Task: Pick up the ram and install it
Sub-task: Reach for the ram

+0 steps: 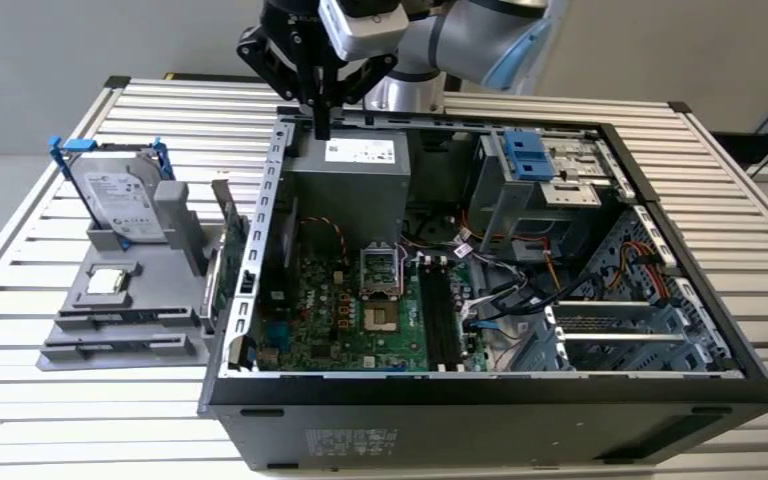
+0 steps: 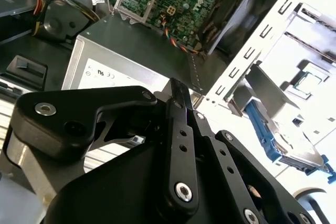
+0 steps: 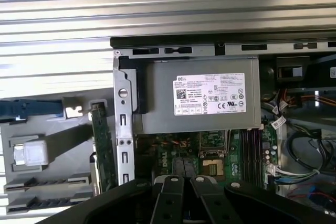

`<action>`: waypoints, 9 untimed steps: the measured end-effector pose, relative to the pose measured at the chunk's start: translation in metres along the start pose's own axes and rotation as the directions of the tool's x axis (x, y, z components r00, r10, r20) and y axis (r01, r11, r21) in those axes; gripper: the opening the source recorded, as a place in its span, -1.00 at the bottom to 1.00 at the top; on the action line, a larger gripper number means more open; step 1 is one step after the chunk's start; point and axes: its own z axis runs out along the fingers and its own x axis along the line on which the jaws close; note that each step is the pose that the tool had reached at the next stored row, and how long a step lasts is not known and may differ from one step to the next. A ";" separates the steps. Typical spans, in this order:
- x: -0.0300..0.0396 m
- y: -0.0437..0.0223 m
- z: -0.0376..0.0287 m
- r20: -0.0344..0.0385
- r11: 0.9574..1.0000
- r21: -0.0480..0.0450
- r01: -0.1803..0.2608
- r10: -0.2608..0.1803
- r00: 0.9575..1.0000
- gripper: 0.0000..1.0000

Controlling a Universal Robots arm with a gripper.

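Note:
My gripper (image 1: 320, 128) hangs shut, with nothing seen between its fingers, over the back corner of the open computer case (image 1: 275, 190) on the exterior view's left. It sits just above the grey power supply (image 1: 351, 180). Below it lies the green motherboard (image 1: 337, 310) with its long black slots (image 1: 440, 315), also seen in the first wrist view as slots (image 3: 251, 150). In both wrist views the black fingers (image 2: 177, 90) (image 3: 173, 192) sit close together, over the motherboard in the first and over the power supply's edge in the second. The ram is at the exterior view's left.
A grey holder (image 1: 117, 300) stands on the slatted table at the exterior view's left. It carries a hard drive in a blue frame (image 1: 124, 200), a small square chip (image 1: 107, 282) and a green card on edge (image 1: 235, 265) against the case wall. Cables and drive bays fill the case's other side.

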 end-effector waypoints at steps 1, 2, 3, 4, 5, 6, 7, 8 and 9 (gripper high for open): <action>0.0004 0.0000 0.0000 0.000 1.000 0.000 0.000 0.000 1.000 -1.00; 0.0007 0.0000 0.0000 0.000 1.000 0.000 0.000 0.000 1.000 -1.00; 0.0010 -0.0001 0.0000 0.000 1.000 0.000 0.000 0.000 1.000 -1.00; 0.0014 -0.0001 0.0000 0.000 1.000 0.000 0.000 0.000 1.000 -1.00; 0.0017 -0.0001 0.0000 0.000 1.000 0.000 0.000 0.000 1.000 -1.00; 0.0020 -0.0001 -0.0001 0.000 1.000 0.000 0.000 0.000 1.000 -1.00; 0.0023 -0.0002 -0.0001 0.000 1.000 0.000 0.000 0.000 1.000 -1.00; 0.0027 -0.0002 -0.0001 0.000 1.000 0.000 0.000 0.000 1.000 -1.00; 0.0030 -0.0002 -0.0001 0.000 1.000 0.000 0.000 0.000 1.000 -1.00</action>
